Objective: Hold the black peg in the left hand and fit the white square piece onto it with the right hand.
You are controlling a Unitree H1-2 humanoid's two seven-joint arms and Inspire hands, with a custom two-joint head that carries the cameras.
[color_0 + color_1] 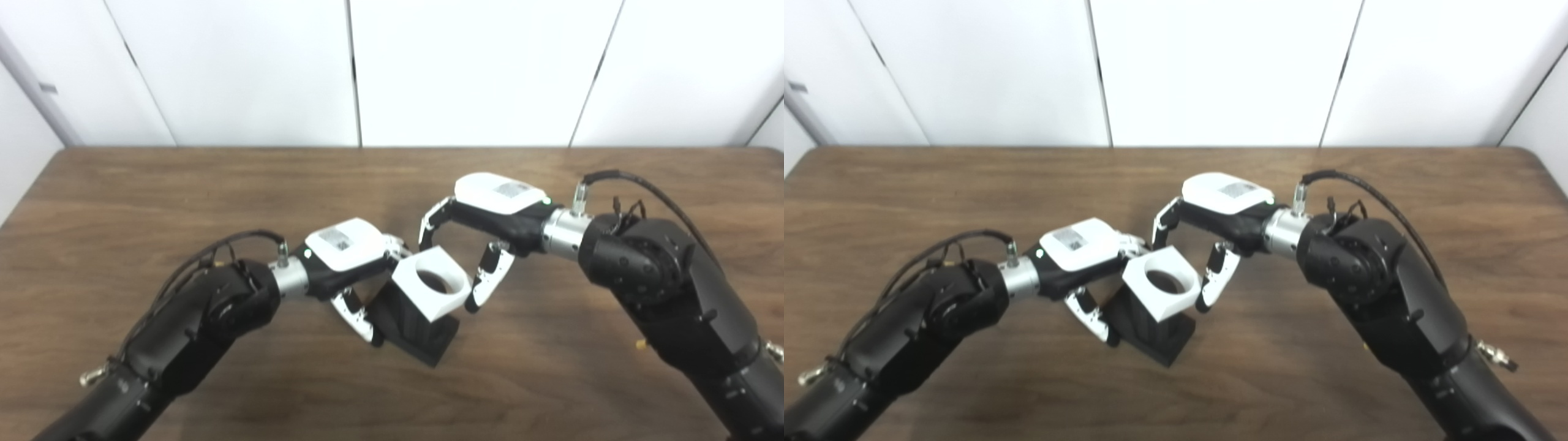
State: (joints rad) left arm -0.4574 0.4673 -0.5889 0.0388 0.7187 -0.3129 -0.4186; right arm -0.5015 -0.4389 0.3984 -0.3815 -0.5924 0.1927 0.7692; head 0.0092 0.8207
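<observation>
Bracing the black ribbed plastic peg (416,327) on the brown wooden desk (184,196), your left hand (343,257) has fingers wrapped round it so it stays tilted. White square piece with round hole (432,282) sits on top; right hand (490,223) fingers are closed on it.

One black peg (419,327), one white square piece (432,283), two robot hands.

Black arms, silver wrists, white-backed hands, black-white fingers (490,275), black cables.
</observation>
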